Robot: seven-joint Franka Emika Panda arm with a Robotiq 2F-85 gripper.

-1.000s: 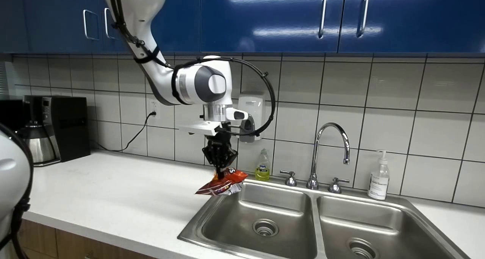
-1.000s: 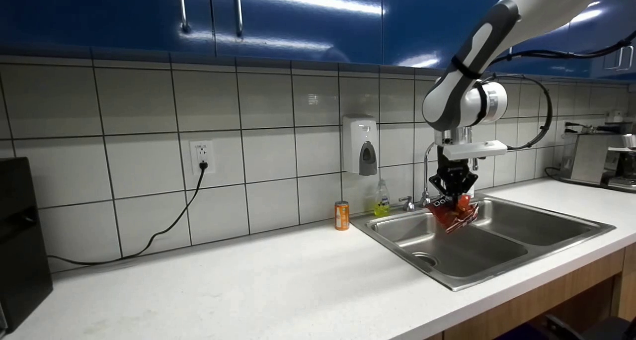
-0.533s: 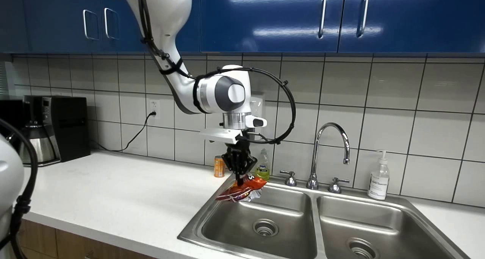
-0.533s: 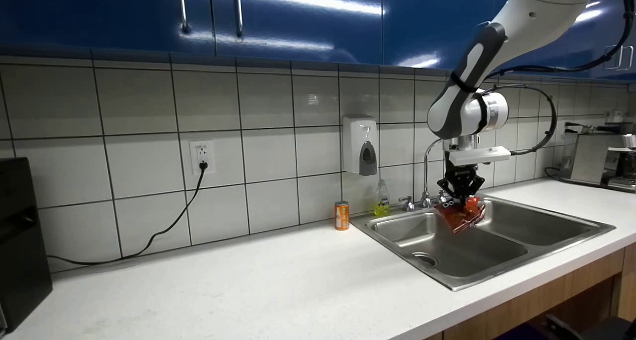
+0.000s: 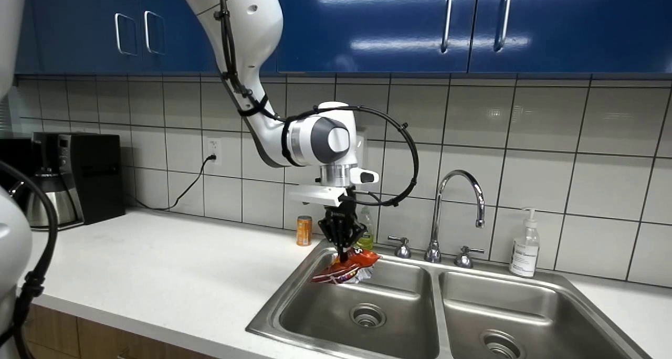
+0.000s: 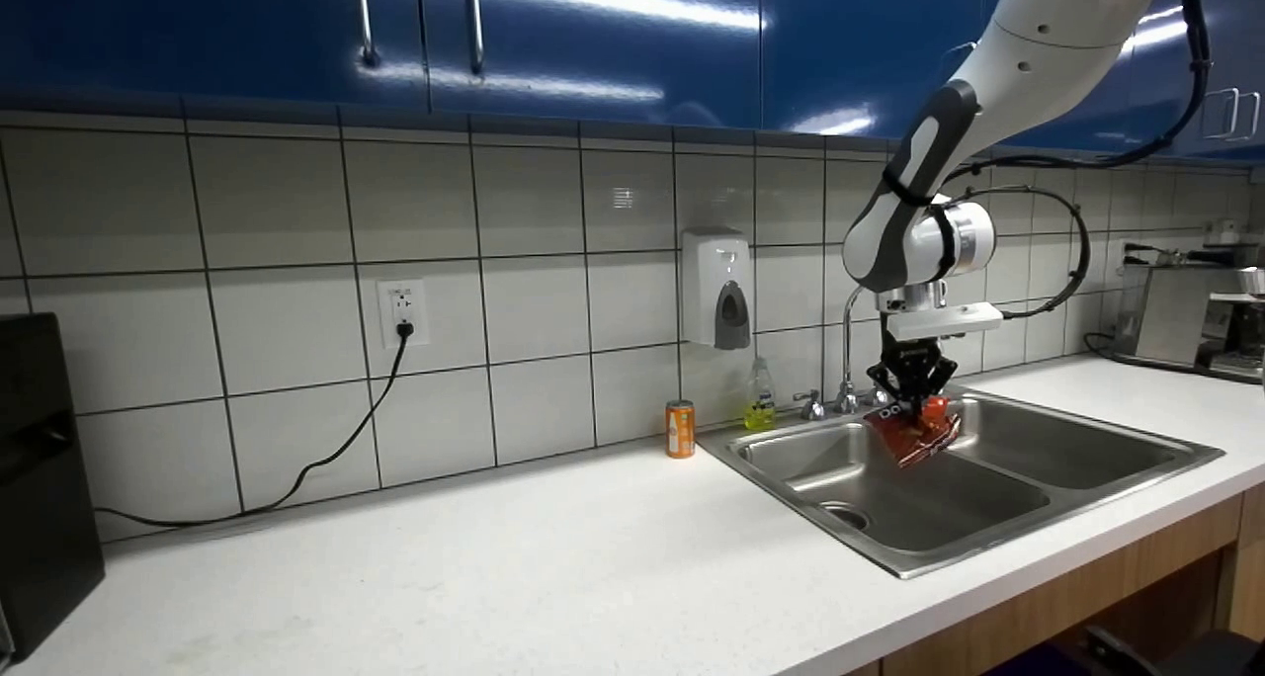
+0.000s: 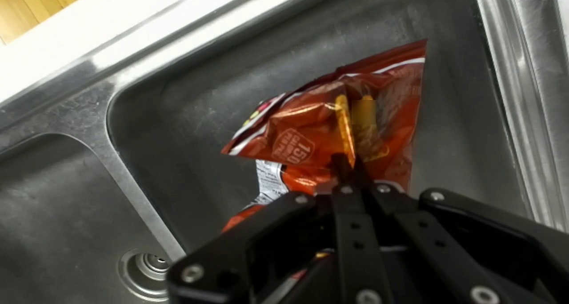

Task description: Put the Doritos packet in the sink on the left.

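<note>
The red Doritos packet [image 5: 353,268] hangs tilted from my gripper [image 5: 343,256], over the left basin [image 5: 315,317] of the sink. It also shows over the sink in an exterior view [image 6: 901,441]. In the wrist view the packet [image 7: 306,126] is pinched between the nearly closed fingertips [image 7: 349,164], with its silver back partly visible below. The bare floor of the left basin [image 7: 178,117] lies beneath and around it. The packet appears above the basin floor. The left basin's drain is hidden in the wrist view.
A metal divider [image 5: 440,306] separates the right basin [image 5: 514,296]. The faucet [image 5: 436,217] and handles stand behind the sink. Dish soap [image 6: 759,399] and an orange can [image 6: 680,429] stand near its back left corner. A pump bottle [image 5: 525,251] is at back right.
My arm has moved right and down in an exterior view, carrying the packet from the sink's left edge to over the left basin. The orange can behind the arm has come into view.
</note>
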